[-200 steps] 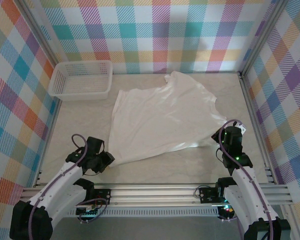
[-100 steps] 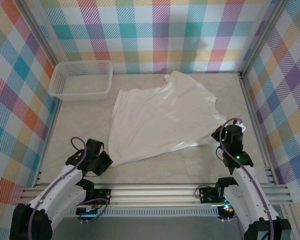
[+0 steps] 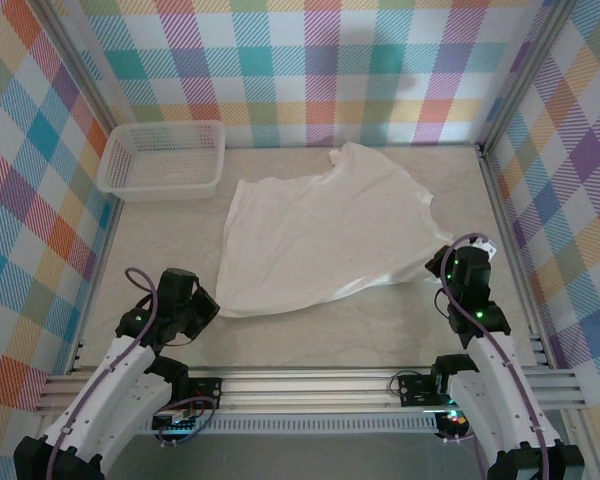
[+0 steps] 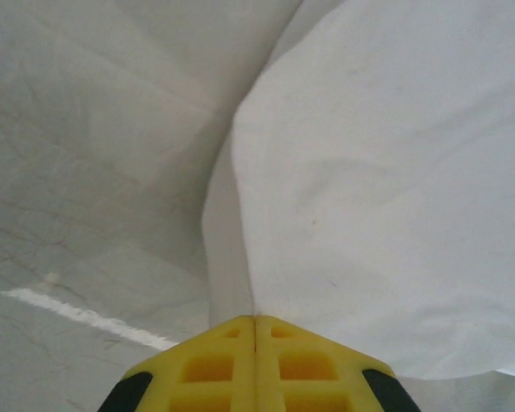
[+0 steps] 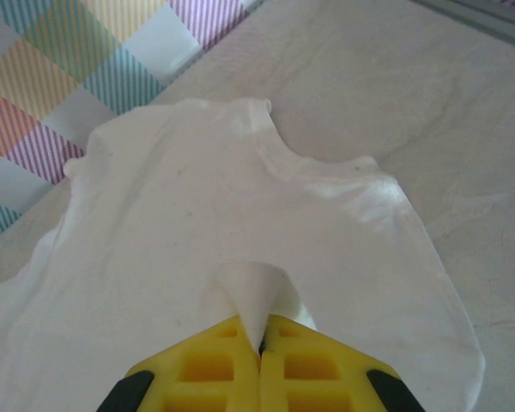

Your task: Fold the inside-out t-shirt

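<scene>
The inside-out t-shirt (image 3: 325,230) is white and lies spread across the middle of the table, neck toward the right. My left gripper (image 3: 208,310) sits at its near-left corner. In the left wrist view the yellow fingers (image 4: 206,369) are pressed together, with the shirt's edge (image 4: 386,172) pinched at their tips (image 4: 255,319). My right gripper (image 3: 448,268) is at the shirt's near-right corner. The right wrist view shows its jaws (image 5: 259,343) shut on a raised peak of the white cloth (image 5: 197,215).
A white mesh basket (image 3: 162,160) stands at the back left corner. Checked walls enclose the table on three sides. A metal rail (image 3: 310,385) runs along the near edge between the arm bases. Bare tabletop lies left of the shirt.
My left gripper has closed on the shirt's near-left corner and lifted it. The near edge now sags in a curve between the two grippers. The right gripper has held its grip.
</scene>
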